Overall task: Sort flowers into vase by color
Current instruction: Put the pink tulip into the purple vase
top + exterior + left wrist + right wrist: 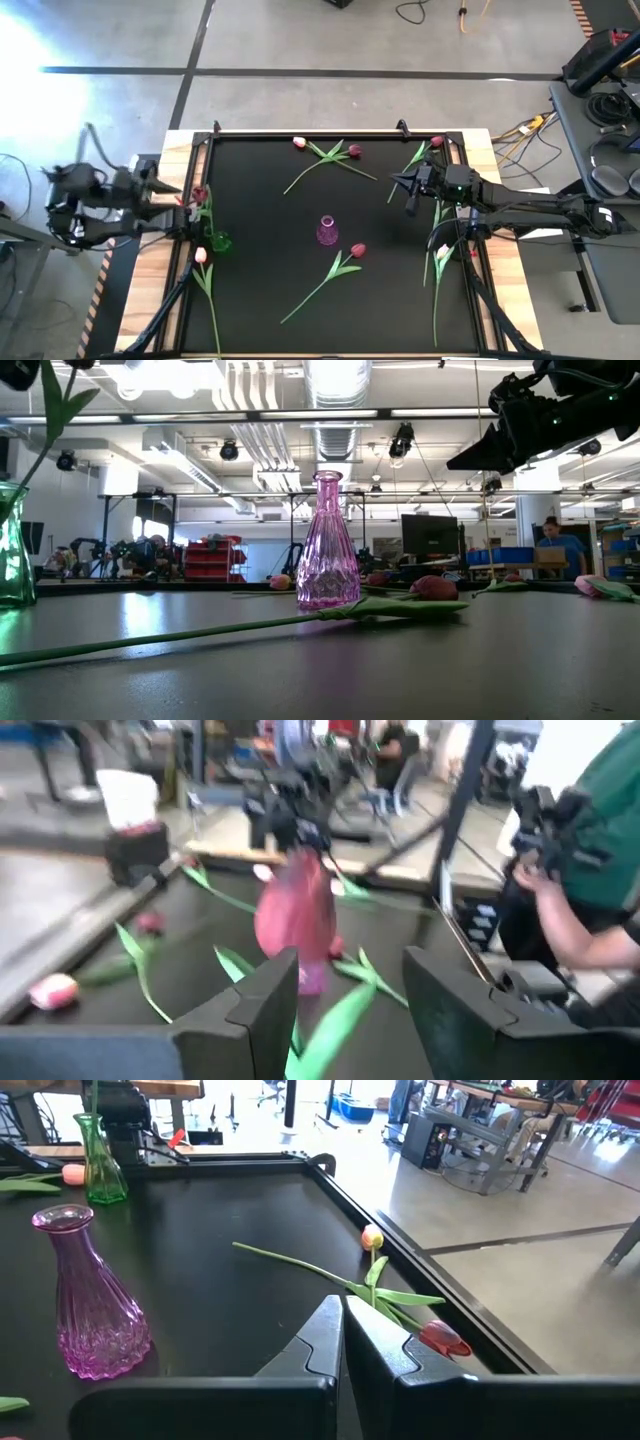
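While your left hand (183, 193) hangs spread beside the green vase (218, 241), your right hand (342, 1342), pressed together, hovers past the pink vase (327, 231).

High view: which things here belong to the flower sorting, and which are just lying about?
For the job:
- tulips scattered on the mat
- pink vase
- green vase
- left gripper, by the green vase
- right gripper, over the mat's right side

Lying about:
- cables on the floor
- side desk
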Available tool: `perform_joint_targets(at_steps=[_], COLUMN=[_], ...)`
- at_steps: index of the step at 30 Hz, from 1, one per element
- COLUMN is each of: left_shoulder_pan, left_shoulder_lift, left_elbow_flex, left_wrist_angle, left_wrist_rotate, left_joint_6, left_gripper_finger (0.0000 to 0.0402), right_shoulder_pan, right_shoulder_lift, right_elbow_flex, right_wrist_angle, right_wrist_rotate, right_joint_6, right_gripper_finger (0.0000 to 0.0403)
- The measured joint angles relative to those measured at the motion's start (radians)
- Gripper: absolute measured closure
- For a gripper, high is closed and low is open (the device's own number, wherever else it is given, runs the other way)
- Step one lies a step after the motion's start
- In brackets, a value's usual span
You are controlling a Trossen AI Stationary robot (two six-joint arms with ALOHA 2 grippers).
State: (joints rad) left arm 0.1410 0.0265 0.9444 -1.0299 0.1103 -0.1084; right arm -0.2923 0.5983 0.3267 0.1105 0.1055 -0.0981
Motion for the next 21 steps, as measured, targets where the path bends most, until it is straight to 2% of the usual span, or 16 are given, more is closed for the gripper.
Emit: perform_joint_targets(at_steps=[5,11,16,21], left_shoulder_pan=[-0.001,-0.001,0.0,0.0], left_shoulder_lift=[0.082,0.264,0.414,0.498], left_elbow_flex=[0.071,0.039,0.042,0.057], left_wrist_angle=[-0.046,0.055,0.199,0.291], left_wrist_rotate=[-0.203,-0.342,-0.374,-0.376], left_joint_6=[0.008,0.16,0.282,0.301], left_gripper_finger=[0.0258,0.0327,0.0392,0.0399], right_shoulder_pan=[0.0,0.0,0.0,0.0], right_shoulder_lift=[0.0,0.0,0.0,0.0], right_elbow_flex=[0.0,0.0,0.001,0.001], right_wrist_angle=[0.015,0.06,0.067,0.067], right_wrist_rotate=[0.0,-0.001,-0.001,-0.004], right_joint_6=[-0.007,-0.045,-0.071,-0.096], right_gripper_finger=[0.0394,0.0394,0.0394,0.0394])
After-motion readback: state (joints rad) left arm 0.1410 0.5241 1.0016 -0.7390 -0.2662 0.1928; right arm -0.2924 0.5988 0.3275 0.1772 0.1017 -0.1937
